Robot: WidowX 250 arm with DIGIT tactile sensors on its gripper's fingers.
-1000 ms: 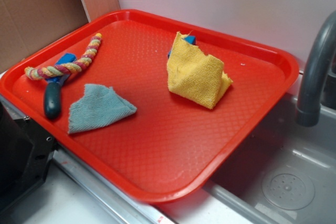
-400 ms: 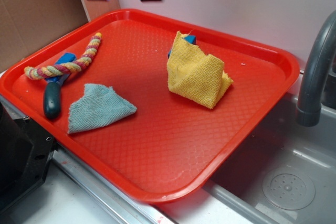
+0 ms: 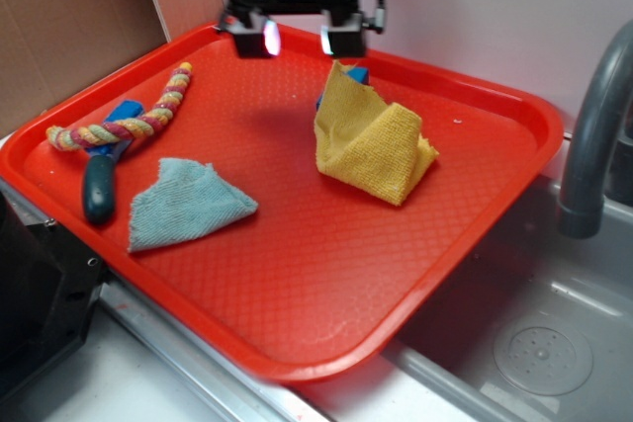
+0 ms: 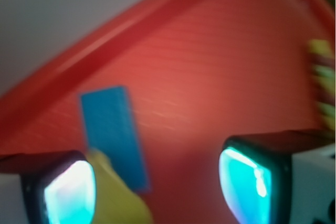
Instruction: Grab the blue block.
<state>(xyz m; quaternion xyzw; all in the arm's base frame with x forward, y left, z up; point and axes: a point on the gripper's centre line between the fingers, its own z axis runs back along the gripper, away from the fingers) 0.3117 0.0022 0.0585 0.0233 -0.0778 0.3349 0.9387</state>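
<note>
Claw (image 3: 300, 39) of mine hangs above the far edge of the red plastic tray (image 3: 475, 234), fingers spread wide and empty, nothing between the lit pads (image 4: 68, 192). The small sky-blue flat-faced block (image 3: 356, 75) lies close to that far edge, mostly tucked behind the crumpled yellow woven cloth (image 3: 371, 140); in the wrist view the block (image 4: 115, 135) shows as a long blue slab with the yellow cloth (image 4: 118, 203) overlapping its near end. By my reckoning the grab has not begun: I am merely near the block, offset toward the tray's left side, with lining-up, descent and closing all left. At the left edge lie a braided multicoloured rope toy (image 3: 124, 121), a blue-headed tool with dark teal handle (image 3: 101, 180) and a pale blue folded cloth (image 3: 188, 203).
</note>
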